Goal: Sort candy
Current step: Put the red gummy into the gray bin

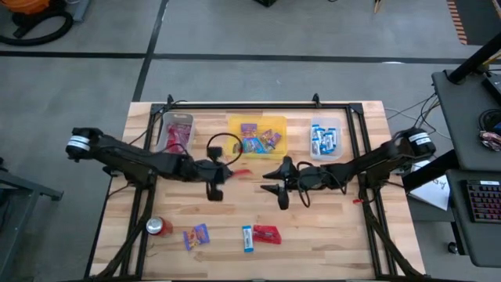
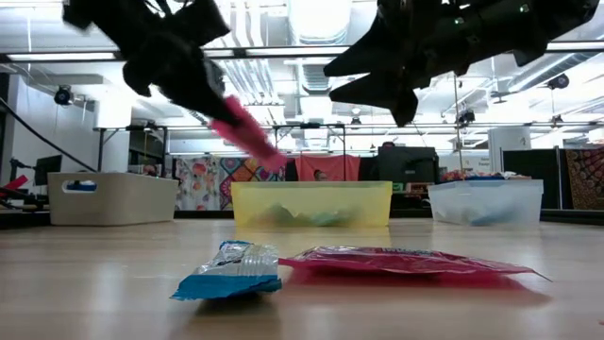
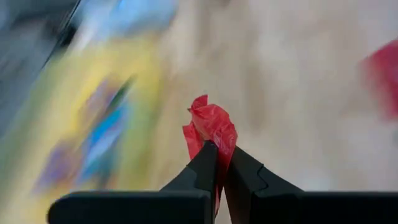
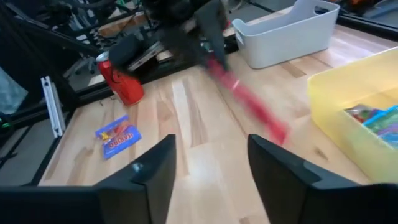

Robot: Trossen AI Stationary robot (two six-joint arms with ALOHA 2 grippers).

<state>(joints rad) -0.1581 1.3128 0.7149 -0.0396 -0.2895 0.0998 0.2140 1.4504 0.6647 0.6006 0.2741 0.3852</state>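
Right now my left gripper [image 1: 225,174] is clamped on a flat red packet [image 3: 211,127], held in the air just short of the yellow bin's [image 1: 235,145] near rim. My right gripper [image 1: 273,182] hangs beside it with fingers spread and nothing between them. In front of both lies bare wood, with more candy [image 1: 259,235] near the table's front edge.

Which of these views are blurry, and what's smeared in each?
Left wrist view: background heavily streaked, while the left gripper and its red packet stay sharp. Right wrist view: the left arm and red packet smear into a streak; table sharp. Low view: the packet blurs pink. High view: mostly sharp, but the held red packet smears.
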